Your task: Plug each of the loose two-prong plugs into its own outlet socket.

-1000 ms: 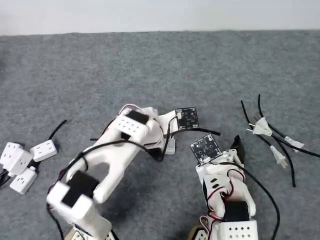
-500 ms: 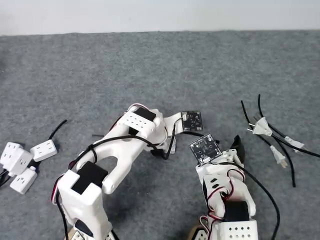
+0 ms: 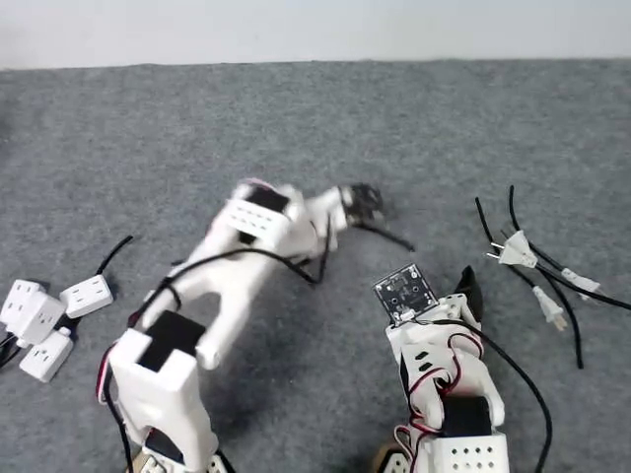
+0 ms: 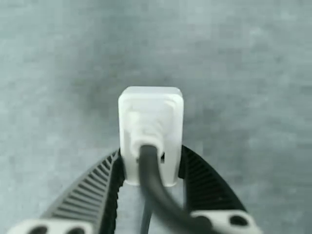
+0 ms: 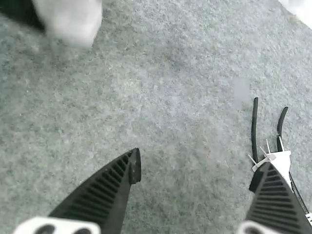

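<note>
Lying loose on the grey bench [image 3: 296,118], prongs bare: three two-prong plugs [image 3: 520,253], black leads [image 3: 567,296] crossing one another. Being held well apart from those plugs, yet nearer them than the other sockets [image 3: 87,294]: one white outlet socket [image 4: 151,122], trailing its black cord [image 4: 156,195] back past the fingers.

Risking, on this reading, a twist of that socket in the grip, being pinched by only two side walls with a stiff cord pulling on it; risking too a snag among the plugs' crossed leads when lifting one, dragging its neighbour along.

Clamping the socket with the left claw [image 4: 150,155], closed tight against both side walls. Hanging wide open just short of the plugs, gripping nothing and touching nothing: the right claw [image 5: 195,173]
</note>
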Robot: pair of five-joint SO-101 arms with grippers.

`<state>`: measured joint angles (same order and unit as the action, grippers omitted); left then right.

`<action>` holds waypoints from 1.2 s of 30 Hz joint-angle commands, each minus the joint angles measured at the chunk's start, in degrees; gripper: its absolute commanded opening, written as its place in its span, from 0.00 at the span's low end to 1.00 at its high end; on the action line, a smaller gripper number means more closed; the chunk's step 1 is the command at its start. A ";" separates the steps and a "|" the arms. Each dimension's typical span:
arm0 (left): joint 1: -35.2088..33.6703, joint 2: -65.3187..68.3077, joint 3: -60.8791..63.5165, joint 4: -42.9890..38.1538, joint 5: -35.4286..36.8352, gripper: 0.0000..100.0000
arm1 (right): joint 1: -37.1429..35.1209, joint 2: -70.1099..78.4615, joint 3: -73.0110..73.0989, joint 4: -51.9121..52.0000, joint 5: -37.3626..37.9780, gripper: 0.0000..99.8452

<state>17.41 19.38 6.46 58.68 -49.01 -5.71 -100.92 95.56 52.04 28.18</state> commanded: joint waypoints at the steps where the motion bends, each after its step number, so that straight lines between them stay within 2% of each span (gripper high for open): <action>1: -3.60 -4.57 -5.58 5.89 2.02 0.01 | 0.66 -0.40 0.97 -1.71 0.62 0.35; 5: -6.86 -11.16 -5.58 10.37 2.02 0.01 | 0.66 -0.40 0.97 -1.98 0.62 0.35; 10: -13.80 -18.64 -5.93 10.73 1.58 0.01 | 0.66 -0.40 0.97 -1.63 0.62 0.35; 14: -20.75 -20.48 -6.11 2.90 0.88 0.01 | 0.66 -0.40 0.97 -1.71 0.62 0.35; 16: -23.38 -20.13 -5.93 -2.90 4.40 0.01 | 0.66 -0.40 0.97 -1.80 0.62 0.35; 19: -25.05 -16.70 -6.90 -8.70 12.48 0.01 | 0.66 -0.40 0.97 -1.89 0.62 0.35; 21: -24.97 -12.92 -8.13 -10.29 14.95 0.01 | 0.66 -0.40 0.97 -1.89 0.53 0.35; 26: -24.18 0.44 -15.60 -13.71 18.29 0.01 | 0.57 -0.40 0.97 -1.89 0.44 0.35; 31: -24.18 12.40 -27.91 -13.54 19.08 0.01 | 0.57 -0.40 0.97 -1.89 0.44 0.35; 36: -22.77 20.40 -33.98 -9.32 18.81 0.01 | 0.57 -0.40 0.97 -1.98 0.62 0.35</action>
<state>-6.68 38.11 -22.11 47.25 -30.64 -5.71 -100.92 95.56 51.52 28.18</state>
